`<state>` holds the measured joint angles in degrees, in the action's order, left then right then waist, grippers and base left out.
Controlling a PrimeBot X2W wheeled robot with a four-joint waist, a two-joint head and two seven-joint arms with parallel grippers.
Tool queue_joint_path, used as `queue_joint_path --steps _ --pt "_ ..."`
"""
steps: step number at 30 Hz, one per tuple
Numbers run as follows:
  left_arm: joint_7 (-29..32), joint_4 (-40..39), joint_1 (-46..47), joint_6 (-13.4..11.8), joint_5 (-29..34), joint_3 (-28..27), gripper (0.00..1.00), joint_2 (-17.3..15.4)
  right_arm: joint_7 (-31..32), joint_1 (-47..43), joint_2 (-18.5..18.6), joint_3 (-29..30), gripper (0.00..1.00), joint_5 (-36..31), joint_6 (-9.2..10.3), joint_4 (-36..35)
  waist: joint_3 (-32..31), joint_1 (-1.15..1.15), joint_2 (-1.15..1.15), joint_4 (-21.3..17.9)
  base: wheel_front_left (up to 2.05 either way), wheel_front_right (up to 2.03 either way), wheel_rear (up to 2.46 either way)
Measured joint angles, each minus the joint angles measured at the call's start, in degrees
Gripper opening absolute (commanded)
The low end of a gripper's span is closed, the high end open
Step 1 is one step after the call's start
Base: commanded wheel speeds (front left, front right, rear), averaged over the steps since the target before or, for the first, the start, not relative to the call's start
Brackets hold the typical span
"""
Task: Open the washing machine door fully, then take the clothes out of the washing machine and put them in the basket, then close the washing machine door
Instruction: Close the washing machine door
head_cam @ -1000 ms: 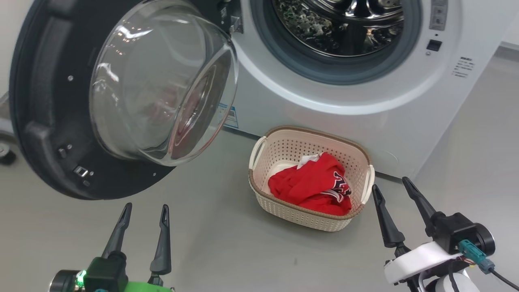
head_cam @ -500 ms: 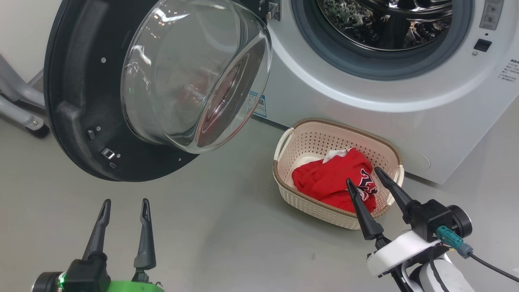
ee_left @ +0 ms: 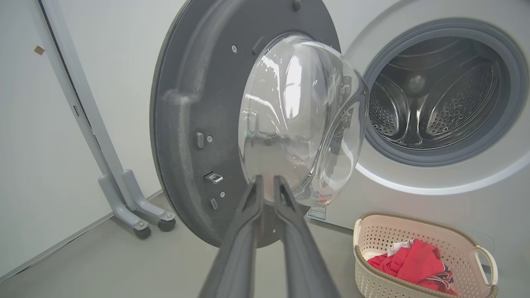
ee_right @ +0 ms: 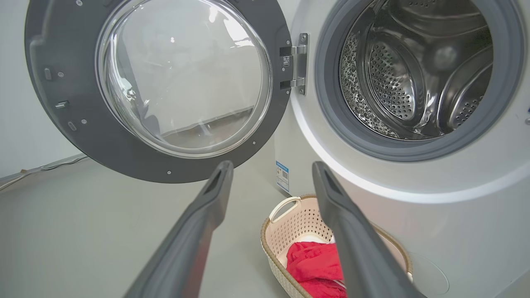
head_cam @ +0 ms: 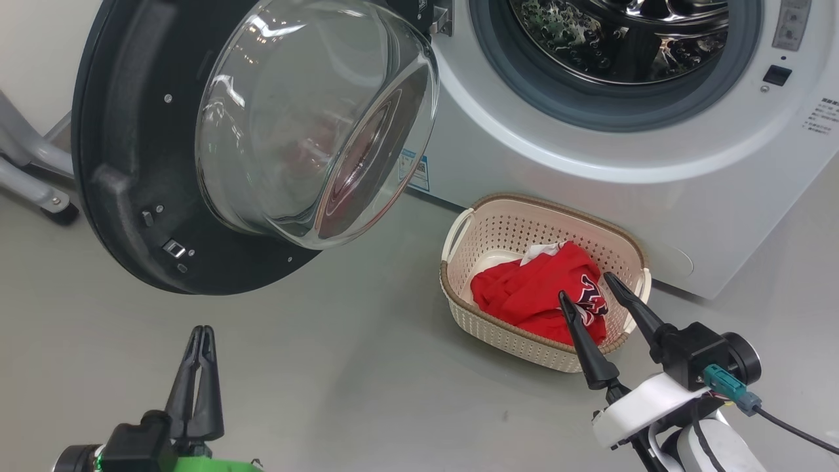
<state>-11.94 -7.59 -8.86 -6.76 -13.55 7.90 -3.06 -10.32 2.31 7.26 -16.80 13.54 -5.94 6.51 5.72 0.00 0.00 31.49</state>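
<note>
The washing machine (head_cam: 557, 170) stands with its steel drum (ee_right: 414, 70) bare of fabric. The washing machine door (head_cam: 131, 164) is swung wide open to the left, glass bowl facing out. On the floor in front, the cream basket (head_cam: 511, 229) holds the red clothes (head_cam: 524, 292). My left gripper (head_cam: 202, 331) is held level well above the floor in front of the door, shut on nothing; the left wrist view has it (ee_left: 265, 180) pointing at the door's glass. My right gripper (head_cam: 585, 286) hangs open over the basket's near right rim, empty, with its fingers (ee_right: 215, 190) spread wide.
A grey stand with castors (ee_left: 128, 198) sits by the white wall left of the door. The grey floor (head_cam: 360, 367) stretches between my grippers and the machine. A blue label sticker (ee_right: 282, 176) marks the machine's lower front.
The left gripper's fingers have closed together on nothing. The right gripper stays open over the basket. Between the two earlier frames the whole head view shifted: the camera moved.
</note>
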Motion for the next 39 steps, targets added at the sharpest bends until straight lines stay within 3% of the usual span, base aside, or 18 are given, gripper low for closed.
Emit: queue_joint_path --steps 11,15,18,24,27,31,39 --pt "-1.3 -3.0 -0.1 0.1 -4.8 -0.2 0.00 0.2 0.0 0.9 0.0 -0.3 1.00 0.0 -0.04 0.7 -0.1 0.00 0.00 0.0 0.00 0.00 0.00" --pt "-1.5 -6.9 0.1 3.6 -16.2 -0.3 0.00 0.3 0.0 0.9 0.0 -0.4 1.00 0.0 -0.05 0.8 -0.2 0.00 0.00 0.0 0.00 0.00 0.00" --pt "-1.8 -9.6 0.2 6.0 -28.6 -0.1 0.00 0.3 0.0 0.9 0.0 -0.4 1.00 0.0 -0.05 0.9 -0.2 0.00 0.00 0.0 0.00 0.00 0.00" --pt "-1.8 -14.8 1.1 11.0 -43.2 -2.0 0.00 0.3 -0.1 1.0 0.3 -0.2 1.00 0.0 -0.04 1.0 -0.1 0.00 0.00 0.0 0.00 0.00 0.00" --pt "-1.8 -16.9 2.1 12.5 -47.3 -4.3 0.00 0.4 -0.1 0.9 0.3 0.0 1.00 0.0 0.03 1.0 -0.1 0.00 0.00 0.0 0.00 0.00 0.00" --pt "-1.8 -19.5 4.1 12.6 -52.0 -8.8 0.00 0.3 -0.1 0.9 0.4 0.2 1.00 0.0 0.12 0.6 0.3 0.00 0.00 0.0 0.00 0.00 0.00" --pt "1.4 -18.0 9.5 12.6 -58.5 -18.8 0.00 -5.5 -0.1 0.9 1.3 0.7 1.00 0.0 0.54 -0.3 1.7 0.00 0.00 0.0 0.00 0.00 0.00"
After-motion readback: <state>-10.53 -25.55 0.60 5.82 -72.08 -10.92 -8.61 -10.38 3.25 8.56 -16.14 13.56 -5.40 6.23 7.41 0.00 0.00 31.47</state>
